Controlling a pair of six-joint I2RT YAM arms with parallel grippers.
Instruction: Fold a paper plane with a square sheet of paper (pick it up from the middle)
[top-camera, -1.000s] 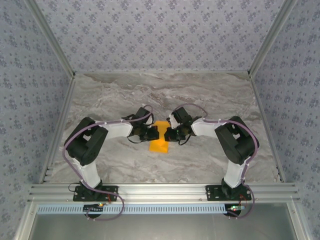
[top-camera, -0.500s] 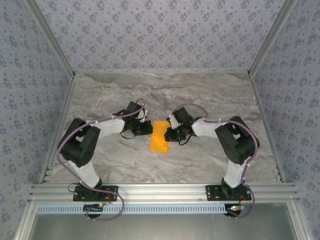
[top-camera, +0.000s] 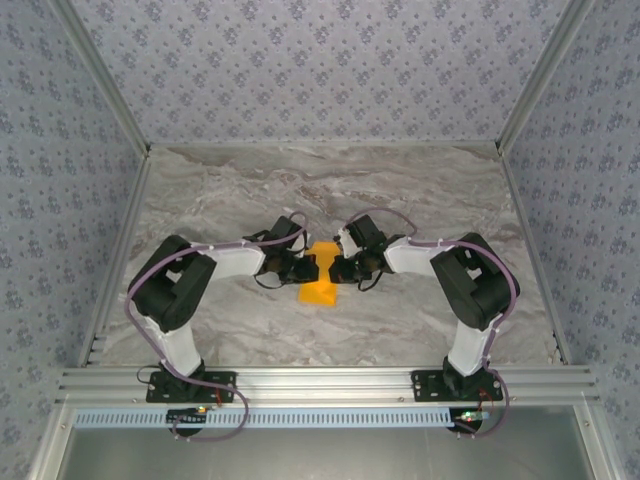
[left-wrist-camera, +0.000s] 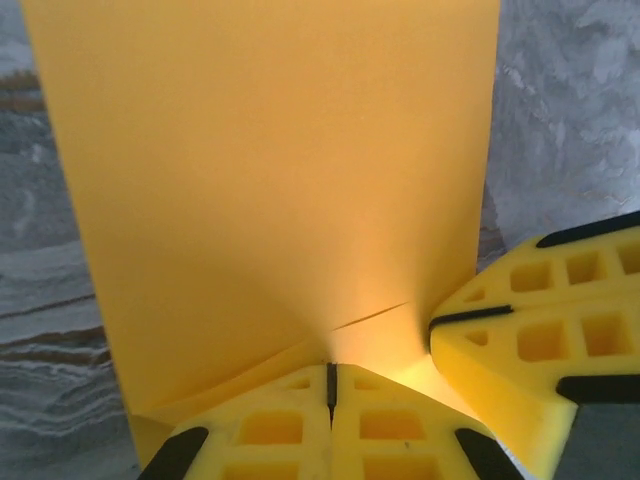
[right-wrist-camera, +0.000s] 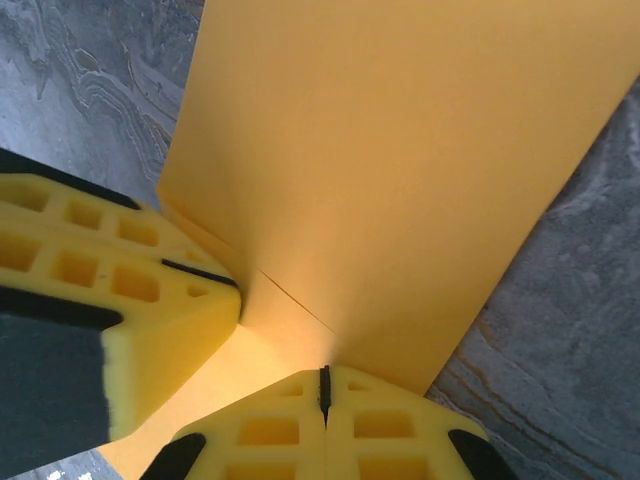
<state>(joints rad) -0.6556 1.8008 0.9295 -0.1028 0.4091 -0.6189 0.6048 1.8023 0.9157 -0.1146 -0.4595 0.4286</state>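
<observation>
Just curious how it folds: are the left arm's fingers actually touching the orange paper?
Touching. In the left wrist view the shut left fingers press into the paper, which creases at their tips.

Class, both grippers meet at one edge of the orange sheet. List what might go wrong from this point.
The left gripper and right gripper, both shut, sit with tips nearly touching; moving inward may knock them together.
Short creases in the square sheet of paper start at those tips; pulling apart might tear it.
The rest appears to lie loose on the table and may slide, skewing the fold.
</observation>
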